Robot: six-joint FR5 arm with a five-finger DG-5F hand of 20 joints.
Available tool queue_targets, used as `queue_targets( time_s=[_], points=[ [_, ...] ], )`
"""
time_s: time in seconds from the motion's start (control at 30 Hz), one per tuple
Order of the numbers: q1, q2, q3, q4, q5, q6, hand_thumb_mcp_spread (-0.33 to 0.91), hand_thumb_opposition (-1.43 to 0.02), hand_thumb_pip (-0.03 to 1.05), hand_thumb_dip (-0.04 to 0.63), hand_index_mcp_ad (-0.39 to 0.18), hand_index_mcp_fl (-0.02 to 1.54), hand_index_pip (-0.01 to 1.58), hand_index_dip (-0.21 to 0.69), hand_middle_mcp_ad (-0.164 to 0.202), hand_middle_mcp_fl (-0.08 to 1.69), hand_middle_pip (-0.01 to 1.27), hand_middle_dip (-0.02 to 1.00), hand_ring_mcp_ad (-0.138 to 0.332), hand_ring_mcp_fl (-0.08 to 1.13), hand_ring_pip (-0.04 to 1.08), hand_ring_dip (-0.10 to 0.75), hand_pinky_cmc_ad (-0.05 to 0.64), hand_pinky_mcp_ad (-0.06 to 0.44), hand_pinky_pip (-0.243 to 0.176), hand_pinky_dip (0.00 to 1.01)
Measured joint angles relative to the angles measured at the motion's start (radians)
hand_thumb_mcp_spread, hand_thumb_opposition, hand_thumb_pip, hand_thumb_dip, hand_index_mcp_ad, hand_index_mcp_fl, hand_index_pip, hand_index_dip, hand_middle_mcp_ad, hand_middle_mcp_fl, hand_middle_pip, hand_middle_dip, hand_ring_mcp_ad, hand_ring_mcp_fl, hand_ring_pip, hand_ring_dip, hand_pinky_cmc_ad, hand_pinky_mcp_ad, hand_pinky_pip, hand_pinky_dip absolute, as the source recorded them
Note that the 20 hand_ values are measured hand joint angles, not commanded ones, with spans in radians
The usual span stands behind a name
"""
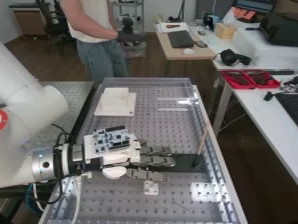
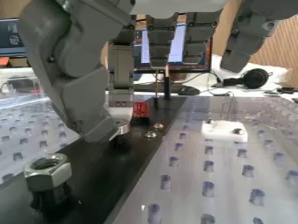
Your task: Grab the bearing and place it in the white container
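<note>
My hand is over the bench, palm low, its long fingers reaching nearly straight out from the arm. From the wrist, I see the hand pinching the bearing: the thumb bends in at one side, and one finger comes down lower than its neighbours to meet it at the other. The remaining fingers are spread apart and, as far as I can see, touch nothing.

The bearing is a small, bright metal ring, smooth and shiny, partly covered by the thumb's tip. It is right above the black strip, with something dark just under it; I can't tell whether it rests on that or is clear of it.

On the same strip, nearer my wrist camera, a shiny hex nut sits on a dark post. Beyond the bearing are two small metal studs and a red block. Beside the strip, on the perforated plate, I have a white block with dark bolts.

The white container, low and square, is farther up the bench, well apart from my fingers. A circuit board is on top of the hand, near its wrist.
</note>
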Motion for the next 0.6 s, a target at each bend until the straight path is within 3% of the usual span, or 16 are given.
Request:
queue_targets(
  time_s=[0.6],
  points=[
    [0.000, 0.001, -0.004, 0.004, 0.004, 0.003, 0.42, -0.87, 0.65, 0.333, -0.152, 0.12, 1.36, 0.122, 0.044, 0.00, 0.14, 0.19, 0.115, 0.01, 0.10, 0.073, 0.360, 0.283, -0.075, 0.18]
  ],
)
